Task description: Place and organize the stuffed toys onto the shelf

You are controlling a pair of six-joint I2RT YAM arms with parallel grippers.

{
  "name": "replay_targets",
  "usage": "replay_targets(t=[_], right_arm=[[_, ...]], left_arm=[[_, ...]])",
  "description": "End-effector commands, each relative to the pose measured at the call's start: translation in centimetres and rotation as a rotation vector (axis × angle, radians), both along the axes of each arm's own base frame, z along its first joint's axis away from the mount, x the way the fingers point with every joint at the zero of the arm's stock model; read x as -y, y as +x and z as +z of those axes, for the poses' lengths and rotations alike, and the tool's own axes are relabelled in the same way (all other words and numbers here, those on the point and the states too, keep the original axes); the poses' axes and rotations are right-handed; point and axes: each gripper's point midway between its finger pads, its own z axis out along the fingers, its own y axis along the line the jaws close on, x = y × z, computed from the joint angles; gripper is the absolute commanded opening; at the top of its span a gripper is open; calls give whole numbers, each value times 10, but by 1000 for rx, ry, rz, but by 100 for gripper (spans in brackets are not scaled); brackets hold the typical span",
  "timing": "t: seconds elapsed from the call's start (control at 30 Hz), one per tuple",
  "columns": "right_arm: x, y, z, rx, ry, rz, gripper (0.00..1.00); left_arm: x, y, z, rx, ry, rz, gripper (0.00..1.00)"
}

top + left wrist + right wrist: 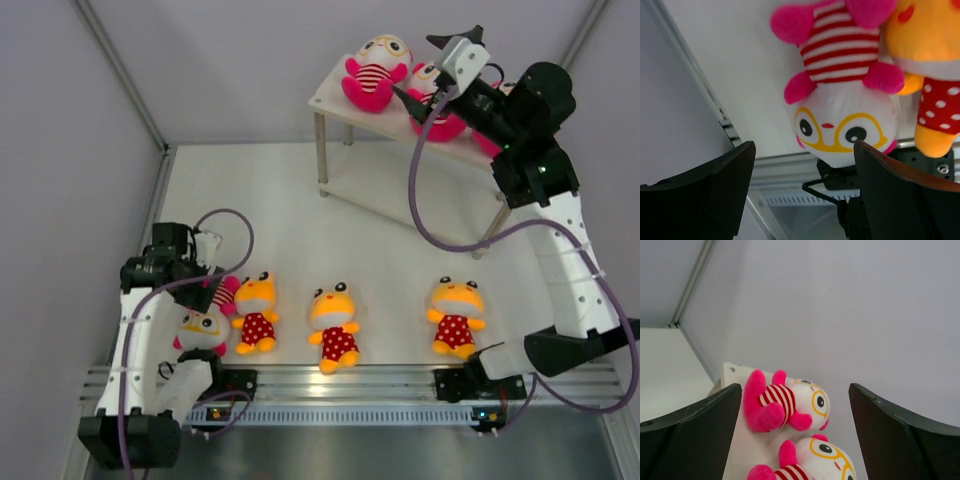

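Observation:
The shelf (330, 97) stands at the back right. Three pink stuffed toys sit on its top board: one at the left (375, 70), one in the middle (443, 112), and one mostly hidden behind the right arm (487, 143). My right gripper (432, 72) is open and empty above the middle one; the right wrist view shows two pink toys (785, 407) (815, 462) between its fingers. A fourth pink toy (203, 322) lies at the front left. My left gripper (212, 268) is open just above it (840, 105). Three yellow toys (257, 312) (335, 325) (455, 315) lie in a row.
The shelf's lower board (400, 195) holds nothing that shows. White walls close in the left, back and right sides. A metal rail (350, 385) with the arm bases runs along the near edge. A yellow toy (935, 75) touches the pink one's side.

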Motion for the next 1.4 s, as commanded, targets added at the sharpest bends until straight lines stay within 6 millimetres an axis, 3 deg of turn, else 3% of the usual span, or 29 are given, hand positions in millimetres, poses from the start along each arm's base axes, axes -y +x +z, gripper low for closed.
replay_targets(t=[0.0,0.03,0.07,0.1,0.2,0.27,0.33,0.37,0.43,0.47,0.5,0.6,0.63,0.67,0.77,0.8,0.9,1.0,1.13,1.2,1.23,1.3,1.37], right_arm=[[-5,-63,52,137,123,96,89],[-7,-69,51,136,130,102,89],[-19,-73,34,103,124,132,89],[-19,-88,37,121,136,146,89],[-42,-109,15,93,127,209,89],[-67,-123,-8,47,104,271,89],[-76,-131,-18,28,103,282,92],[-88,-139,-29,7,101,311,93],[-93,-146,-36,-20,121,320,93],[-101,-152,-51,-51,107,343,93],[-100,-156,-48,-41,130,340,94],[-103,-166,-60,-76,179,343,95],[-104,-169,-64,-83,184,344,95],[-106,-174,-74,-101,180,354,95],[-109,-175,-93,-155,176,334,95],[-107,-175,-96,-174,183,321,95],[-111,-180,-110,-215,184,324,94],[-118,-184,-121,-260,186,338,94],[-135,-194,-133,-305,153,381,92],[-147,-202,-133,-322,134,410,92],[-149,-206,-118,-316,152,429,91],[-157,-206,-125,-386,119,433,91],[-164,-205,-119,-403,95,440,91]], left_arm=[[-27,-32,-43,-210,140,31,85],[-33,-34,-46,-224,169,50,85],[-35,-35,-50,-238,174,58,85],[-37,-34,-50,-236,171,66,85],[-31,-27,-58,-251,99,36,86],[-22,-23,-73,-284,27,10,86],[-20,-20,-89,-355,-40,22,86],[-9,-17,-97,-391,-131,5,86],[-7,-13,-104,-414,-200,44,89],[-3,-10,-108,-434,-238,50,89],[0,-7,-110,-434,-254,47,89],[1,-2,-124,-446,-274,49,83],[3,-2,-128,-455,-282,47,78],[3,-4,-132,-475,-289,45,59],[7,-1,-130,-451,-308,19,29],[10,4,-128,-424,-322,-1,3],[10,17,-115,-334,-319,-15,0],[12,37,-87,-201,-326,-16,0],[12,62,-29,14,-298,-57,0],[18,64,-2,116,-280,-149,0],[28,60,19,186,-289,-215,0],[39,53,36,258,-263,-351,0],[59,38,56,355,-265,-495,0]])
